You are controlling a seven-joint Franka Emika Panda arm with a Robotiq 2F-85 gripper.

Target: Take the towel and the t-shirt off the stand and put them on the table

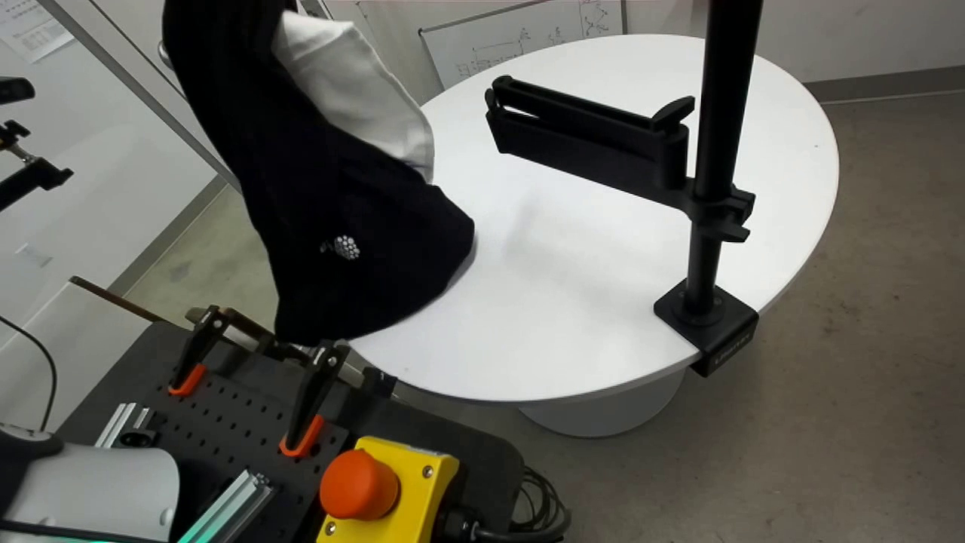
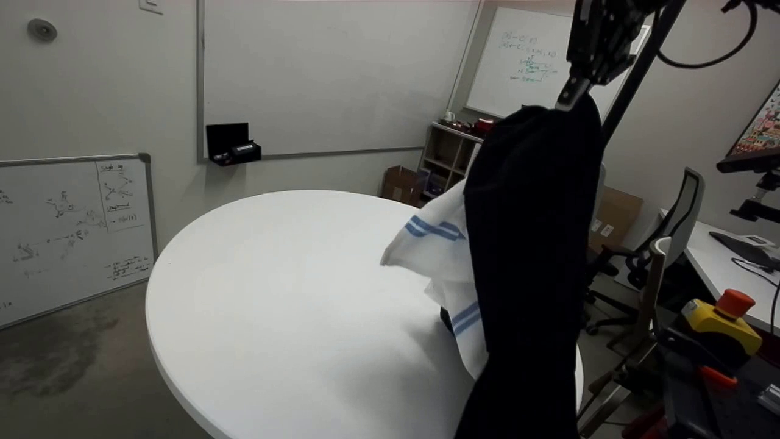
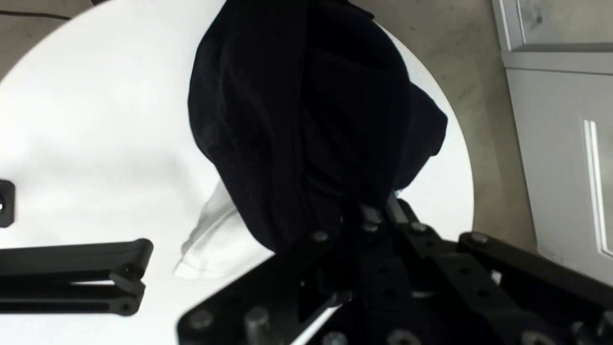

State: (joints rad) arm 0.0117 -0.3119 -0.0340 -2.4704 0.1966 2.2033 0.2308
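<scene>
Two cloths, the black t-shirt (image 2: 530, 244) and the white, blue-striped towel (image 2: 451, 268), hang above the counter (image 1: 558, 324). Both are off the stand (image 1: 721, 136), whose flat arm carries nothing. The jaws are closed on the t-shirt at its upper end, as an exterior view shows, and the fabric falls from there in a long, limp drape. In both exterior views the towel is partly hidden behind the t-shirt; if the jaws pinch it too, I cannot tell. The lower part of the t-shirt touches the counter.

I judge both as soft, light and not fragile, the t-shirt being the heavier. They seem without stiffness, so they follow every swing, and the towel may slide out. The present hold looks good for lowering: the lower part is already down and the rest folds upon it. If the towel needs its own grasp, a corner near the stripes seems best.
</scene>
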